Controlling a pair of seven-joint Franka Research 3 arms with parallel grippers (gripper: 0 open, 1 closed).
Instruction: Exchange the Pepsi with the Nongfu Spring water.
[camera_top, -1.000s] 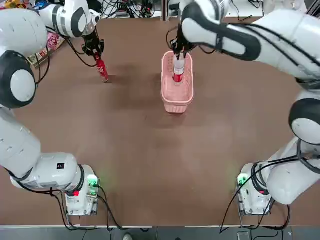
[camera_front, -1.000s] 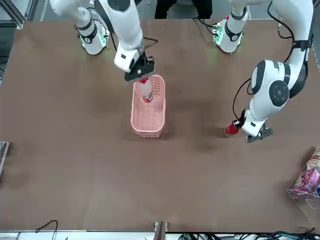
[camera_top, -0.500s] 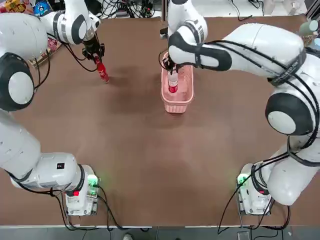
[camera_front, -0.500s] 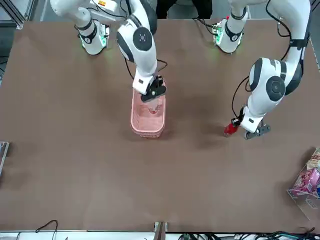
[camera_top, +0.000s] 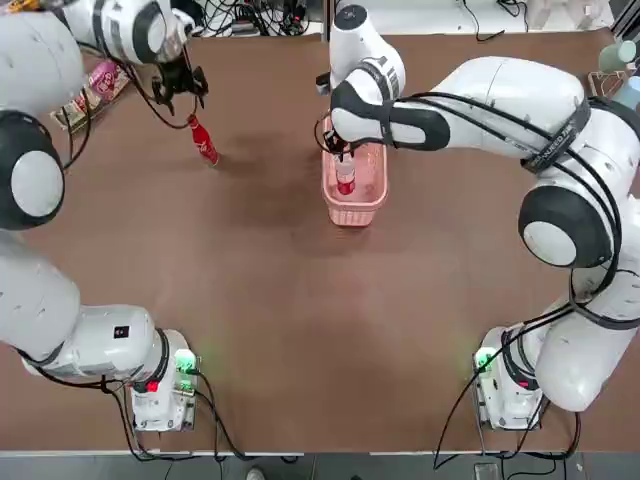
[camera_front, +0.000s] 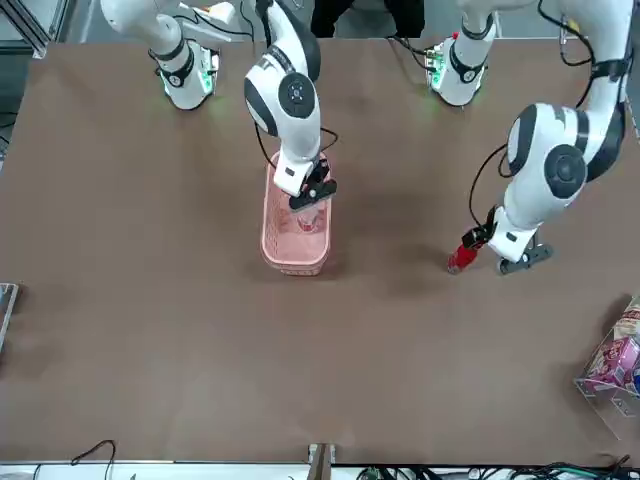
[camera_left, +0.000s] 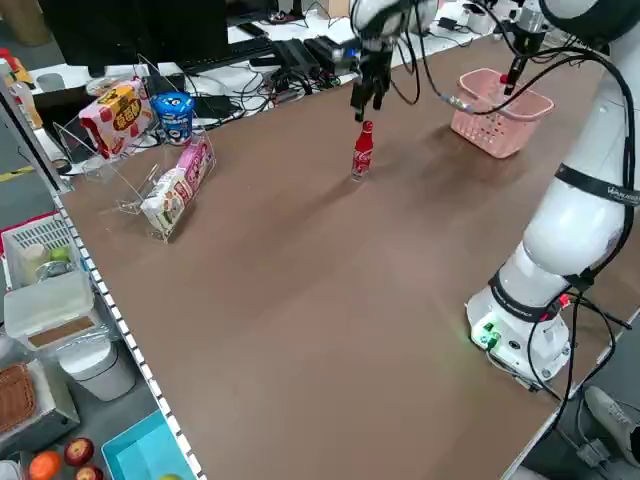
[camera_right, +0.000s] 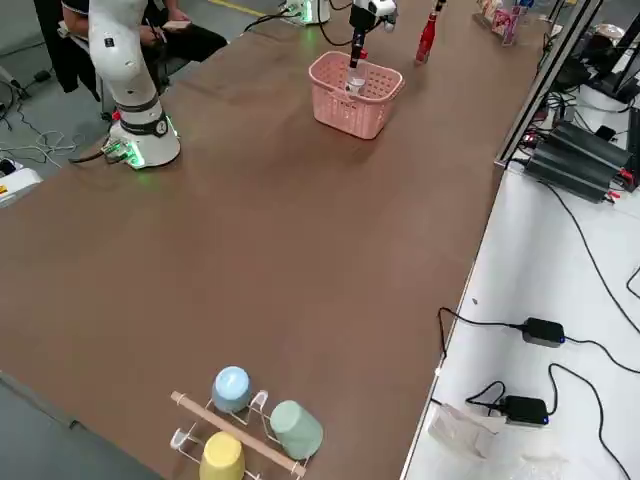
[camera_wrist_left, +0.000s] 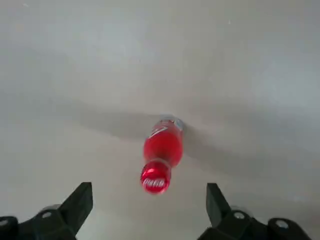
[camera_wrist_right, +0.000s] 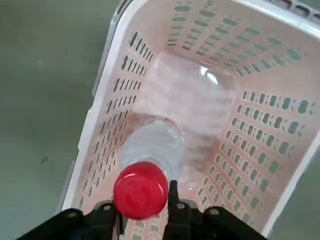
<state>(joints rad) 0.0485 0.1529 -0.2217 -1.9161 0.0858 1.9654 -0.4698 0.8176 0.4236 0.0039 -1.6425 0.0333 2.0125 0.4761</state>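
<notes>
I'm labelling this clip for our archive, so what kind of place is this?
Most likely a robotics lab: two arms bolted to a brown table, cables and power adapters alongside, and a clear rack of snack packs as props.

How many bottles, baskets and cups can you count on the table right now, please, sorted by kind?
Bottles: 2, the red bottle standing on the table and the clear water bottle in the basket.
Baskets: 1, the pink basket.
Cups: 3, a blue cup, a green cup and a yellow cup on a small rack.
Total: 6.
</notes>
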